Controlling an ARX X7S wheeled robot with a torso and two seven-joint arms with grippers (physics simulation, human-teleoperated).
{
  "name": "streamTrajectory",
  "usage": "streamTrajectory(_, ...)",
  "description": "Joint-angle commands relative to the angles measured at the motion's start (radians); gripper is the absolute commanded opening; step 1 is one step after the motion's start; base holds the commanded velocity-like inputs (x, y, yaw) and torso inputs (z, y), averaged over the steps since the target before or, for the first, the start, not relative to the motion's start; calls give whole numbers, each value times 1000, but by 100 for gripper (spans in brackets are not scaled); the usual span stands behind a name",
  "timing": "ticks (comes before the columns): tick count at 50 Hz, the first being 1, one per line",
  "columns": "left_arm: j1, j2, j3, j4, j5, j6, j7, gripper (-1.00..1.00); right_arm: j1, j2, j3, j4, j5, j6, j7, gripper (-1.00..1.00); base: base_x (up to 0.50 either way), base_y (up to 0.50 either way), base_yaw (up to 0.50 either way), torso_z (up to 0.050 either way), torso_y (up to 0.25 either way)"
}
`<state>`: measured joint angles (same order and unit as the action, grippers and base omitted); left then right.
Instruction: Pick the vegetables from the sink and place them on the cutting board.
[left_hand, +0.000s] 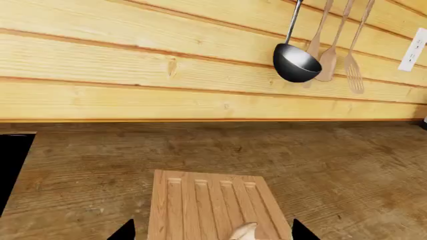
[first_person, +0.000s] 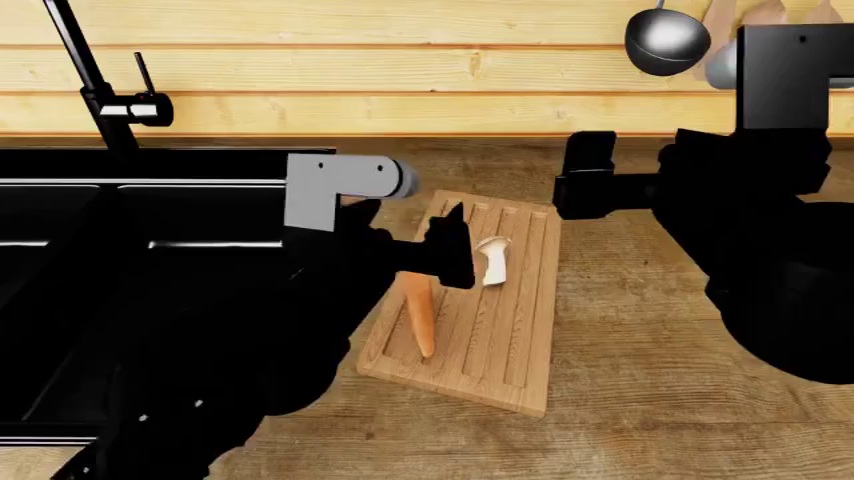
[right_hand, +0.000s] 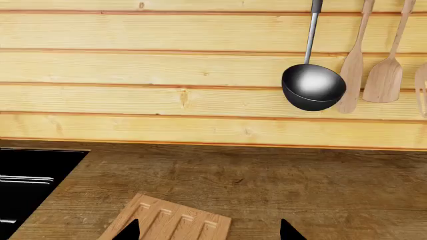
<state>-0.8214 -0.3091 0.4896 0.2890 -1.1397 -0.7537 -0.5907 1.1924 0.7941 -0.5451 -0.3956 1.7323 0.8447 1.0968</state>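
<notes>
The sink (first_person: 80, 230) looks empty; the cutting board (first_person: 501, 300) holds both vegetables. The carrot (first_person: 422, 318), probably stiff and light, suits a mid-length pinch. The mushroom (first_person: 494, 262), likely fragile, lies clear of the left gripper's (left_hand: 208, 234) spread fingertips. The right gripper (right_hand: 208, 231) is spread, empty. No writing shows.

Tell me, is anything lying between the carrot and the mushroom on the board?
No. In the head view, only bare grooved cutting board and a left gripper fingertip above it show between the carrot and the mushroom.
</notes>
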Motion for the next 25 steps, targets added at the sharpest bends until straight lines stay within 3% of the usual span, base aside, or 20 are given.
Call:
streamTrajectory(1,-50,-67,-97,207,-61,0,-113,100,-16,42,39,-53,24,-29,8,100,0,0,0,0,0)
streamTrajectory(11,-55,-188,-218,431,-105,22,-221,100,-104,133,119,-221,62,-100,44,100,0,0,0,0,0)
streamTrajectory(16,4,-260,-292,546,-120,49,-279,100,-186,173,164,-342,13,-149,59,100,0,0,0,0,0)
streamTrajectory(25,213,-332,-410,675,16,183,-199,100,-326,199,248,-597,-148,-233,96,100,0,0,0,0,0)
